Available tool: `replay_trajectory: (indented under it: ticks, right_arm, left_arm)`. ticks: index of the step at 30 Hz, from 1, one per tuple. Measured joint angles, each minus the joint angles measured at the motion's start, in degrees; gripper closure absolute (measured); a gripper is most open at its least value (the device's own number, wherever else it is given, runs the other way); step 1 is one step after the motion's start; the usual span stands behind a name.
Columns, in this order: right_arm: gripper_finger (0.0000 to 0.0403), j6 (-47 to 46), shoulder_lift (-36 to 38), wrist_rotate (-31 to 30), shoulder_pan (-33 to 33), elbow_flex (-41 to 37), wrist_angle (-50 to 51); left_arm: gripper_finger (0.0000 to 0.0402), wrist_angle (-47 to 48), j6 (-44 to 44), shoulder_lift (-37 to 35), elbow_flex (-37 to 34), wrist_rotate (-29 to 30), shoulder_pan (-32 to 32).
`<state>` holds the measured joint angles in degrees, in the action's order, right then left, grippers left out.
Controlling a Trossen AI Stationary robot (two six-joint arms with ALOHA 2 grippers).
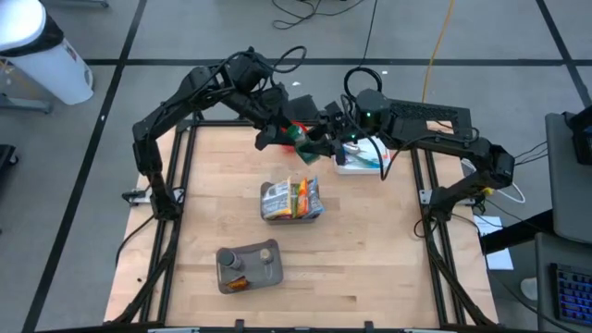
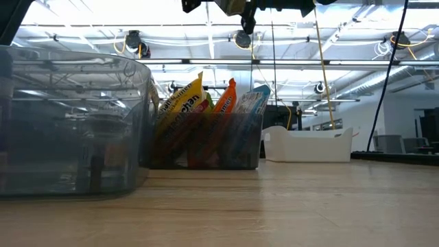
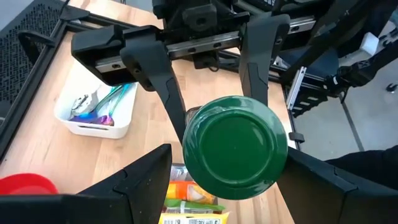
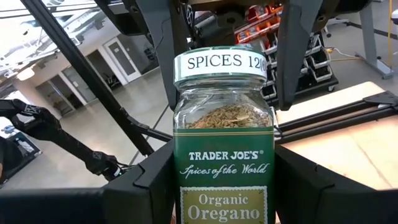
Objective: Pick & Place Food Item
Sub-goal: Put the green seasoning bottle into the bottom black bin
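**Q:** Oregano jar [image 4: 224, 134] fills the right wrist view; what grips it?

**A:** Right gripper [image 1: 319, 139], its fingers [image 4: 149, 180] clamped on the jar's glass sides, above the table's far edge. Left gripper [image 1: 294, 134] meets it there, fingers [image 3: 158, 74] spread on either side of the green lid [image 3: 235, 146].

**Q:** Beyond the grippers?

**A:** White bin [image 1: 363, 157] near the far right corner of the table [image 1: 388, 250]; snack-packet container [image 1: 292, 200] at centre; clear container [image 1: 248, 266] toward the near edge.
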<state>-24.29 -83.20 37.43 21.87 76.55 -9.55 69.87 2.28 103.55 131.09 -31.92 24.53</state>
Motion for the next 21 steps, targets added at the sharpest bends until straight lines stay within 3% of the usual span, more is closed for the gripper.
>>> replay_trajectory:
  ticks: [21]
  right_arm:
    - [0.0211, 1.46, 0.00, 0.29, -0.12, -0.06, 0.60]
  left_arm:
    - [0.0131, -2.20, -2.89, 1.40, -0.02, -3.36, 0.24]
